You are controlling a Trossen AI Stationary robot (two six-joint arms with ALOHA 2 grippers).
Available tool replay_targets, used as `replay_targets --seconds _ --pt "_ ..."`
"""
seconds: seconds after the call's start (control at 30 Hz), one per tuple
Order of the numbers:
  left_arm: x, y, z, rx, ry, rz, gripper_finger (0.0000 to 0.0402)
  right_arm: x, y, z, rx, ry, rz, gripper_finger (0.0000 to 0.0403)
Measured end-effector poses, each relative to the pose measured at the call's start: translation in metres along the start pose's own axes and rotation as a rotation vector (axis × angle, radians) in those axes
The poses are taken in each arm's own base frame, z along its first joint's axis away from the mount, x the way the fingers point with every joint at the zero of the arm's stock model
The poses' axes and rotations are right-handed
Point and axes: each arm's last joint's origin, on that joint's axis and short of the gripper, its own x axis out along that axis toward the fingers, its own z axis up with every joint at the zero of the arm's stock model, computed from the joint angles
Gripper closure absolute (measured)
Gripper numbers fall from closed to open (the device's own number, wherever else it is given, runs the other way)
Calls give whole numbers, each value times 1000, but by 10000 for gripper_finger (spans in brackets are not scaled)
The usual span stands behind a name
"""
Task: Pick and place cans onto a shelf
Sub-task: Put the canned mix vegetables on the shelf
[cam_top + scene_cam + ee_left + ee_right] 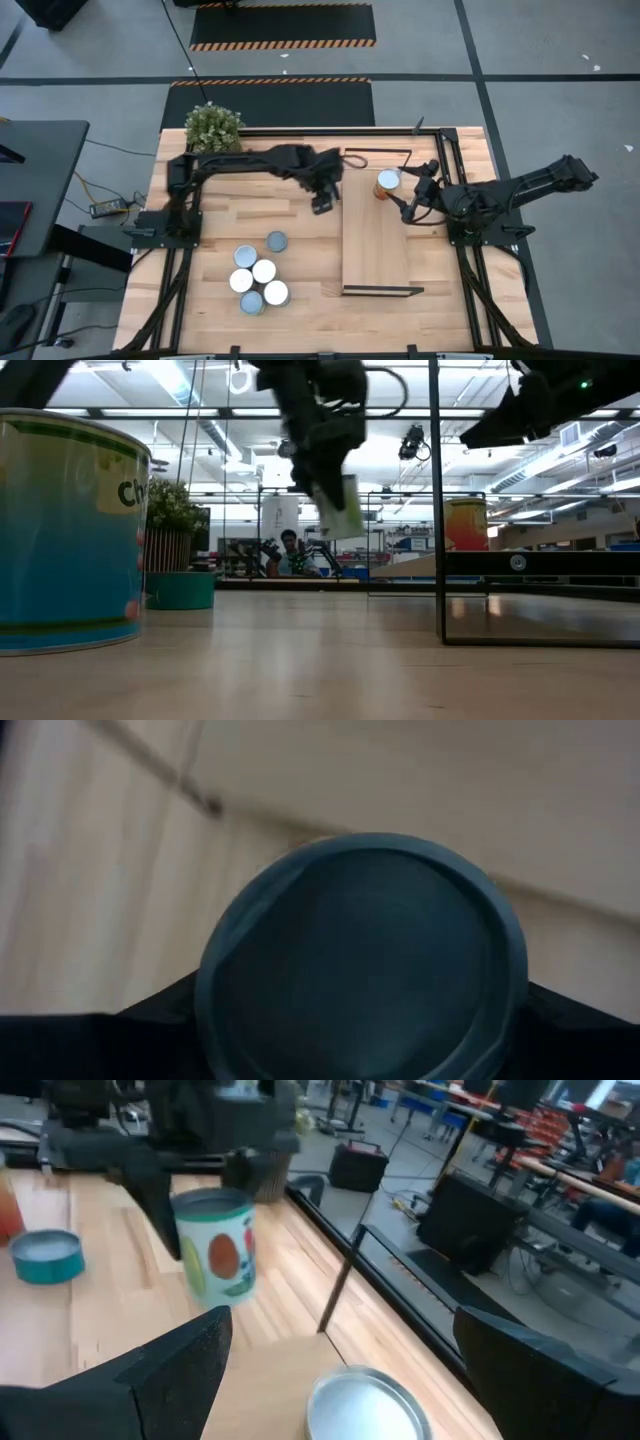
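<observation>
My left gripper (322, 200) is shut on a can (340, 506) and holds it in the air over the table, just left of the shelf (375, 245). The can has a blue-grey top (360, 960) and a white and green label (218, 1258). A second can (388, 183) stands upright on its base at the shelf's far end. My right gripper (404, 198) is open beside this can, its fingers apart on either side of the silvery top (365, 1405). Several more cans (258, 275) stand upright on the table at the near left. My left gripper pinches the can's side wall (185, 1245) between its two fingers, one on each side below the top rim. The fingers come from above and point down. The can hangs below the gripper, nearly upright and lifted clear of the table.
A potted plant (214, 127) stands at the table's far left corner. One can (65, 530) stands close before the low camera. Thin black frames (383, 290) close the shelf's short ends. Bare tabletop (300, 270) lies between the can group and the shelf.
</observation>
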Motion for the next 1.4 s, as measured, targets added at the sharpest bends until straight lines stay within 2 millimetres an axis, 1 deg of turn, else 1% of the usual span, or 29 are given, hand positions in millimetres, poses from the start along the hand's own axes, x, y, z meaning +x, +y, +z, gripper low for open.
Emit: replay_targets --seconds 0.1,0.17,0.27,0.4,0.57,0.77,0.9,1.03,1.13,1.17,1.27,1.4 --pt "2 7 21 28 -38 6 121 -5 -5 0 20 -7 0 14" --pt "6 11 31 37 -58 12 121 -7 -7 0 25 -12 0 14" --pt "17 16 41 43 -66 15 121 -9 -9 0 25 -11 0 14" --pt "35 17 49 43 -63 -5 121 -9 -9 0 25 -11 0 14" --pt "45 14 52 67 -68 -83 120 -9 -9 0 27 -13 0 14" --pt "47 12 55 101 -96 -108 116 -9 -9 0 29 -15 0 14" --pt "46 11 58 132 -135 -141 87 -9 -9 1 32 -17 0 14" --pt "54 9 58 151 -135 -136 52 -9 -9 1 32 -17 1 14" --pt "67 8 55 160 -106 -145 46 -9 -9 0 30 -15 1 14" --pt "68 8 53 160 -89 -147 46 -9 -9 0 31 -16 1 14" --pt "63 8 58 175 -131 -122 45 -9 -9 0 31 -13 4 14" --pt "56 9 60 175 -135 -107 45 -9 -9 0 33 -16 6 14"
